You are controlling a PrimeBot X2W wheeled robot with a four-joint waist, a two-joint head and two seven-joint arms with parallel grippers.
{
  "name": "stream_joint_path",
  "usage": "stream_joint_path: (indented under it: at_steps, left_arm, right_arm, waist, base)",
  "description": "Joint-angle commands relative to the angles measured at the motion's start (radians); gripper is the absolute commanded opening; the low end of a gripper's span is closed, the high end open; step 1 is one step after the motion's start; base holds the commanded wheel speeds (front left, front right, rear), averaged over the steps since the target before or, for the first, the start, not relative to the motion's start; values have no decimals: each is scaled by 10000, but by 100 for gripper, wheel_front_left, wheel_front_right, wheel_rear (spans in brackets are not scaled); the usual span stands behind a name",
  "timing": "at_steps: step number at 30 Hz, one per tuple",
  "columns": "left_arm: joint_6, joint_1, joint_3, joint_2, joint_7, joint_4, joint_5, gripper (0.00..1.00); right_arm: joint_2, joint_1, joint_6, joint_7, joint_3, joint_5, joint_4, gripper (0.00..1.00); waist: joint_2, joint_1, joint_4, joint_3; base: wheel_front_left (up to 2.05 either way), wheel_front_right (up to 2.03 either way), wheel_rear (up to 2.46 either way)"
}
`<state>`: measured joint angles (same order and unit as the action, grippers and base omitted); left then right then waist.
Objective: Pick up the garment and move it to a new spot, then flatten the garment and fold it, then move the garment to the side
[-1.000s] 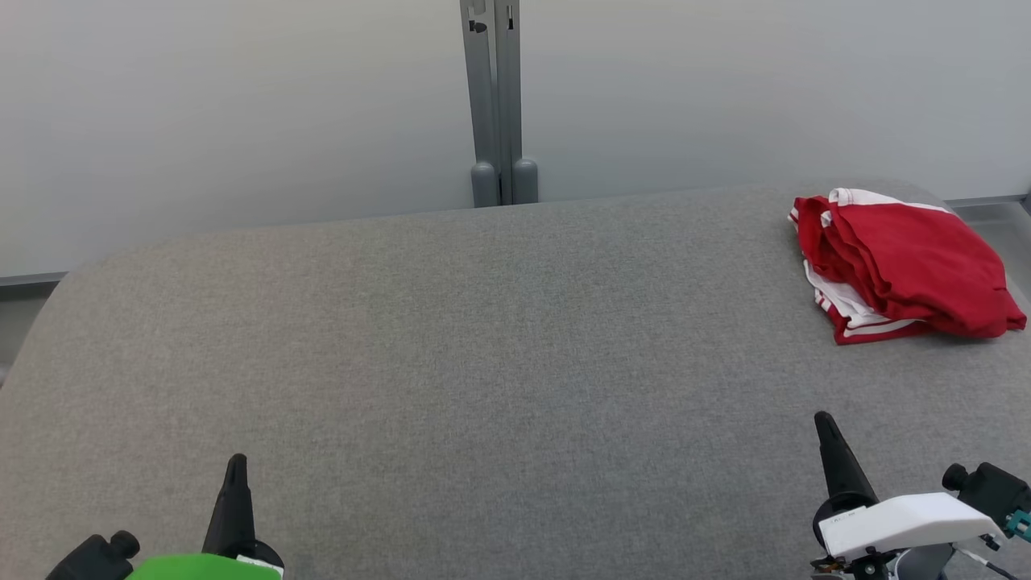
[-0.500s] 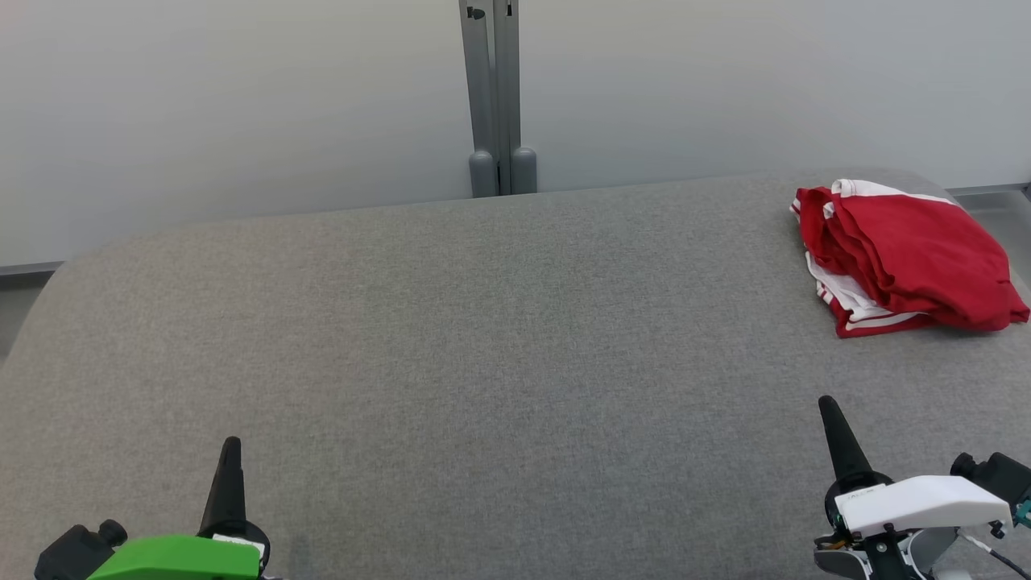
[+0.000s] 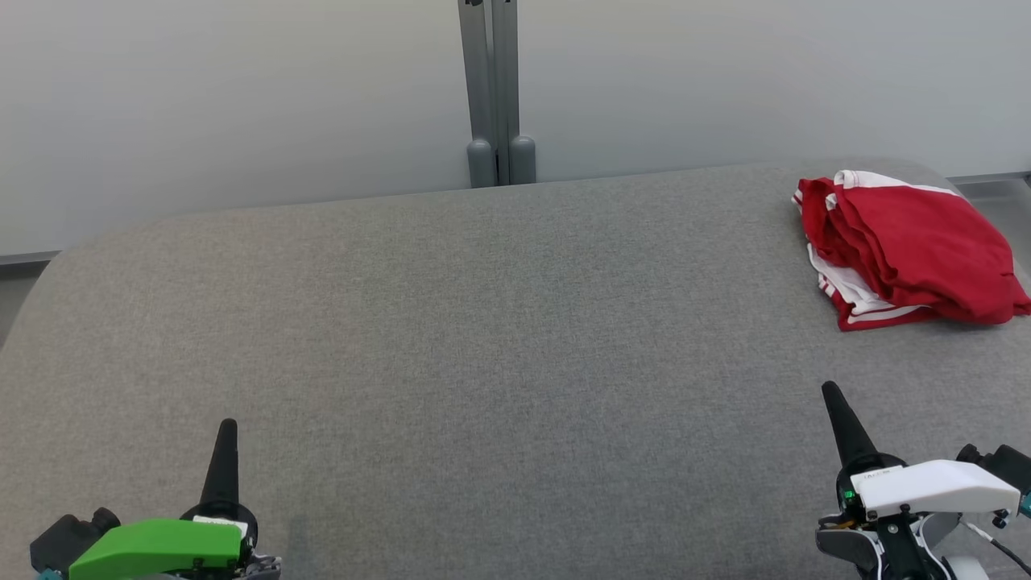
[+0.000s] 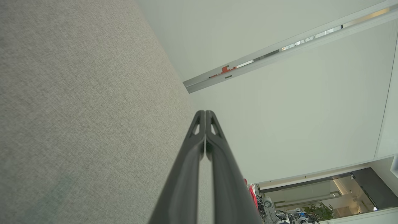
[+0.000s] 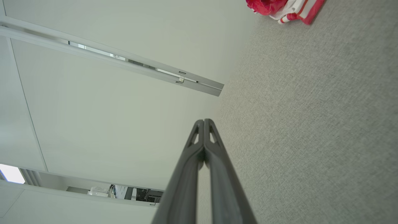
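Folded red garment with white stripes (image 3: 910, 258) lies on grey fabric worktop (image 3: 483, 338), beyond your right pincer (image 3: 829, 390) and slightly to its right, well apart. Left pincer (image 3: 228, 424) sits far to right pincer's left. Both pressed together, empty. Your right arm is nearer.

**Camera dips, grippers edge into frame**

The head camera tilts down, so the grey upright post (image 3: 493, 97) now sits higher in the head view. The left gripper (image 3: 228, 422) and right gripper (image 3: 827, 387) reach further up the frame toward that post. More of the green wrist cover (image 3: 153, 546) and the white wrist cover (image 3: 934, 487) shows.
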<state>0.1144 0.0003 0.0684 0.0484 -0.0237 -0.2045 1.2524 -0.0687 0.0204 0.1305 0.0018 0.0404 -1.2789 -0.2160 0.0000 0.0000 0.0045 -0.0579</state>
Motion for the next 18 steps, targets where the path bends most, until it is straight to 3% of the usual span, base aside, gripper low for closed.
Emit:
stream_joint_path:
  at_steps: [1, 18]
  left_arm:
    - [72, -304, 81, 69, -54, 10, 290, 0]
    - [115, -693, 243, 69, -438, -170, 1752, 0]
  right_arm:
    - [-30, 223, 6, 76, 52, -253, 32, 0]
    - [-10, 544, 5, 464, 262, -1701, -111, 0]
  waist:
    - [0, 0, -2, 23]
    - [0, 0, -19, 252]
  base:
    - [0, 0, 0]
    - [0, 0, 0]
